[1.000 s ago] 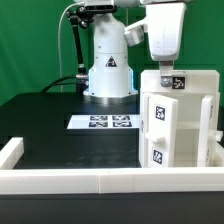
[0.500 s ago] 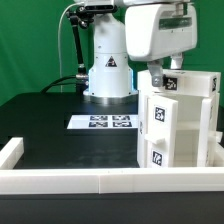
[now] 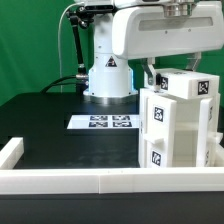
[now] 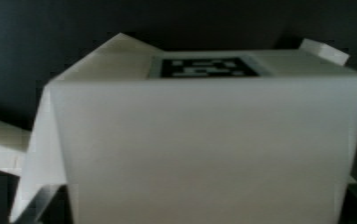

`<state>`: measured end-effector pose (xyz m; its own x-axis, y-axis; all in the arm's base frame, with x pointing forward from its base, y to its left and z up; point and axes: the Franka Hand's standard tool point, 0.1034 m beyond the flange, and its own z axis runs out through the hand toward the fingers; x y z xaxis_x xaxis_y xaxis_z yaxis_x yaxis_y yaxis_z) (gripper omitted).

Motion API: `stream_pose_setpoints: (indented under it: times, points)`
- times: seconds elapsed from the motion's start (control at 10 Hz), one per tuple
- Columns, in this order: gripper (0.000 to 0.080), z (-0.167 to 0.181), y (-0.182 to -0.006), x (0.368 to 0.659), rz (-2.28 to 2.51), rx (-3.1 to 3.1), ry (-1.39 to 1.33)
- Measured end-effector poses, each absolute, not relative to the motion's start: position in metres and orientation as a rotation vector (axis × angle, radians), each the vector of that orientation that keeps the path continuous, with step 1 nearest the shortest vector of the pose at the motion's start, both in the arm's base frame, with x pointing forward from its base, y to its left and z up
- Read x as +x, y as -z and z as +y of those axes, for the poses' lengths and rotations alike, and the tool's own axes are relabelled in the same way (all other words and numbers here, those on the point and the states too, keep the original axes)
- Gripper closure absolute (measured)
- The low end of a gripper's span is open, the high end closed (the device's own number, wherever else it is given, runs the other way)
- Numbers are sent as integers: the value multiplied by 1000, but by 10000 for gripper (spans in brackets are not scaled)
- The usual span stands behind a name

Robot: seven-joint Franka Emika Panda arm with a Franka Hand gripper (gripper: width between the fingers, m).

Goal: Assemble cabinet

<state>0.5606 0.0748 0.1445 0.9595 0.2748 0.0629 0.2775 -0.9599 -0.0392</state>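
The white cabinet body stands at the exterior view's right, with marker tags on its front. A smaller white block with a tag on a side face sits on top of it. My gripper comes straight down over this block, with a finger on each side of it, and looks shut on it. In the wrist view the block fills the space between the jaws, and its tag shows on the far face. Only a dark finger edge is visible; the fingertips are hidden.
The marker board lies flat on the black table in front of the robot base. A long low white border wall runs along the front, with a raised corner at the exterior view's left.
My hand has turned about its vertical axis over the cabinet. The top block has turned with it, and its tag has shifted toward the exterior view's left.
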Motion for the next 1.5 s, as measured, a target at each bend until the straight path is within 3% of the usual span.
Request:
stream_pose_setpoints:
  times: [0.8, 1.5]
  points:
    - [236, 80, -146, 566, 474, -3032, 133]
    - [236, 99, -147, 568, 1453, -2629, 147]
